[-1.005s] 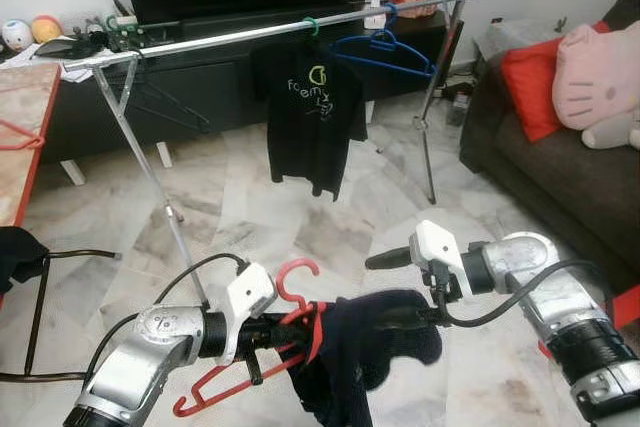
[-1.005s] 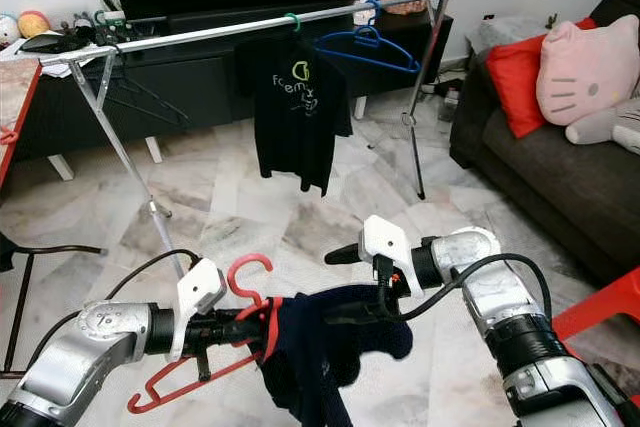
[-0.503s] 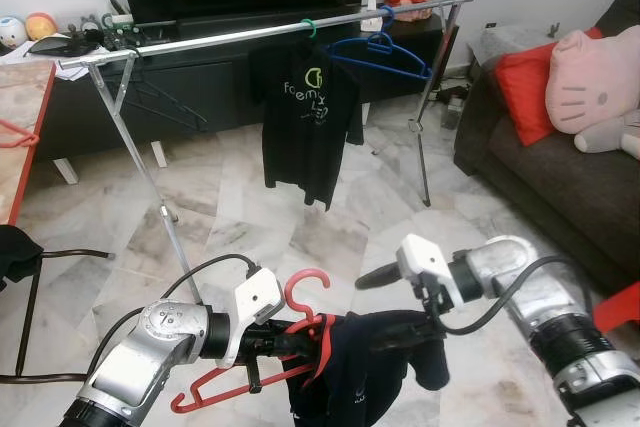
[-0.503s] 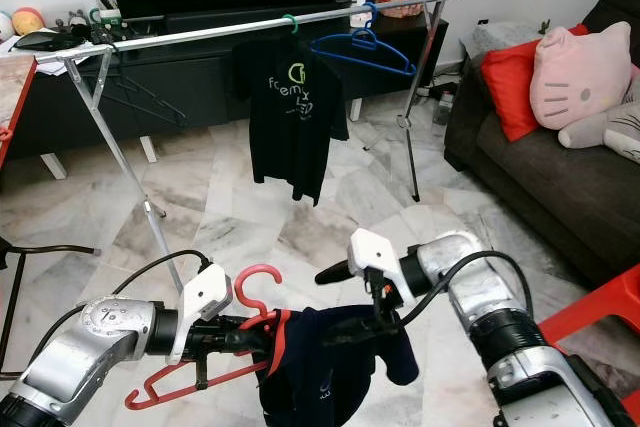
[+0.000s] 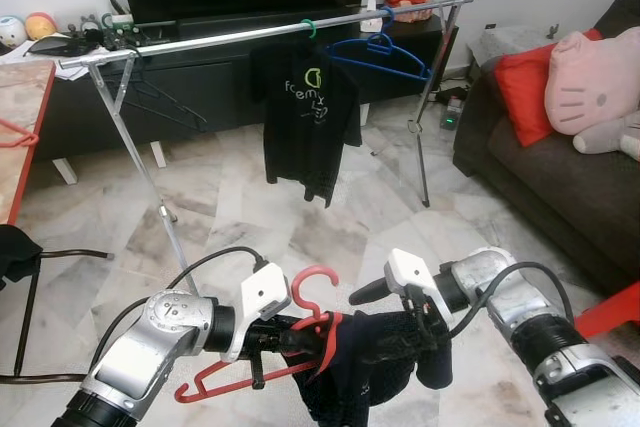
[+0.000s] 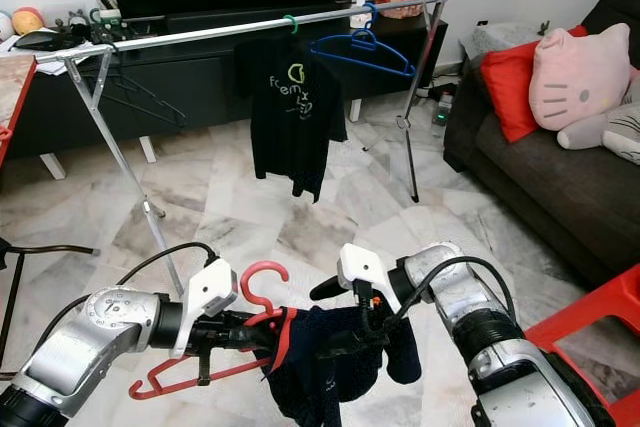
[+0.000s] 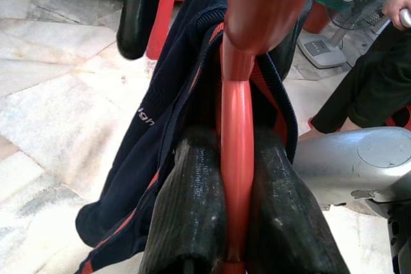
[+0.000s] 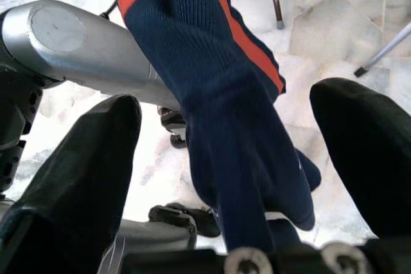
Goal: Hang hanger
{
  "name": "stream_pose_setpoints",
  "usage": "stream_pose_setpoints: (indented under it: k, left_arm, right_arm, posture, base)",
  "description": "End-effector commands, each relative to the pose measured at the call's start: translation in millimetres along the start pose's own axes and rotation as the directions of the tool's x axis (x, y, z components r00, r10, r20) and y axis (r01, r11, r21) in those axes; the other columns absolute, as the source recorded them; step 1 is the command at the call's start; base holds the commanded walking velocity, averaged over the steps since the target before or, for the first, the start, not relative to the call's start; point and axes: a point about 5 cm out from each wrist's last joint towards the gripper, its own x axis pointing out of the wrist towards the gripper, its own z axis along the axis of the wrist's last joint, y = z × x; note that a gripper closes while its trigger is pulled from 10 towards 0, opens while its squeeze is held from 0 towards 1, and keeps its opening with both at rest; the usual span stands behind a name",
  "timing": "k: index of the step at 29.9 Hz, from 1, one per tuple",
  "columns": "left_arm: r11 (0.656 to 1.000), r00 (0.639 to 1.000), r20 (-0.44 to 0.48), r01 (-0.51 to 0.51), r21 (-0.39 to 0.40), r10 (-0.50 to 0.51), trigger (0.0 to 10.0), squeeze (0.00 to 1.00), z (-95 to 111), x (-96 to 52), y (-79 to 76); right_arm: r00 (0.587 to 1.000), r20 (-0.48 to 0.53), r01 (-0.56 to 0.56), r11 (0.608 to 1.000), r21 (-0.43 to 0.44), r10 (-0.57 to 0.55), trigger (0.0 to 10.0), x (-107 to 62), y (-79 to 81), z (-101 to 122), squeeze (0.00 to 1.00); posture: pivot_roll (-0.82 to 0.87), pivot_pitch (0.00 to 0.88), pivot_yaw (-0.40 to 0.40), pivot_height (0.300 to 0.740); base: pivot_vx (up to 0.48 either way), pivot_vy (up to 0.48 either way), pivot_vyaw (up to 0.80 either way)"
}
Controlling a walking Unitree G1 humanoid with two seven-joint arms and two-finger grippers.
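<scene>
My left end effector [image 7: 236, 222] is clamped on the red plastic hanger [image 5: 262, 365], hook up, bar lying crosswise; my right end effector [image 8: 234, 158] stands apart around its navy orange-trimmed knit garment [image 5: 375, 362].

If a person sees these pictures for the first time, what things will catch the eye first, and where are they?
Low in front, the left gripper is shut on a red hanger carrying a navy garment, with the right gripper open around the cloth. Behind them, a silver rail crosses the room, holding a black T-shirt and a blue hanger. On the right, a pink plush cushion lies on the dark sofa.
</scene>
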Motion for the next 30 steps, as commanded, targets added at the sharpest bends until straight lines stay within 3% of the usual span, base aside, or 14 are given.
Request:
stream_pose_setpoints:
  k: [1,2,3,4,30]
  left_arm:
    - [0.998,1.0,0.018,0.012,0.055,-0.013,10.0,0.0,13.0,-0.3,0.4]
    - [0.998,1.0,0.017,0.012,0.056,-0.013,10.0,0.0,13.0,-0.4,0.6]
    - [0.998,1.0,0.016,0.011,0.056,-0.012,10.0,0.0,13.0,-0.6,0.7]
    - [0.998,1.0,0.015,0.011,0.056,-0.012,10.0,0.0,13.0,-0.7,0.7]
    - [0.998,1.0,0.011,-0.009,0.059,0.009,10.0,0.0,13.3,2.5,4.5]
  right_arm:
    - [1.0,0.007,0.001,1.0,-0.02,-0.001,4.4,-1.9,-2.7,4.8,0.0]
    - [1.0,0.01,0.004,1.0,-0.021,-0.004,3.6,-1.5,-3.1,5.3,0.0]
    - [1.0,0.017,0.011,1.0,-0.02,-0.011,0.3,-1.2,-4.0,6.1,0.0]
    - [1.0,0.021,0.013,1.0,-0.02,-0.013,0.0,-1.2,-4.4,6.5,0.0]
    - [0.999,0.046,0.02,1.0,-0.008,-0.02,0.0,3.3,-5.6,6.4,0.0]
  posture:
    - [0.02,0.0,-0.104,0.74]
    - [0.02,0.0,-0.103,0.74]
    - [0.02,0.0,-0.103,0.74]
    - [0.02,0.0,-0.103,0.74]
    - [0.02,0.0,-0.101,0.74]
  base:
    - [0.0,0.0,0.0]
    - [0.0,0.0,0.0]
    - [0.0,0.0,0.0]
    - [0.0,0.0,0.0]
    - [0.0,0.0,0.0]
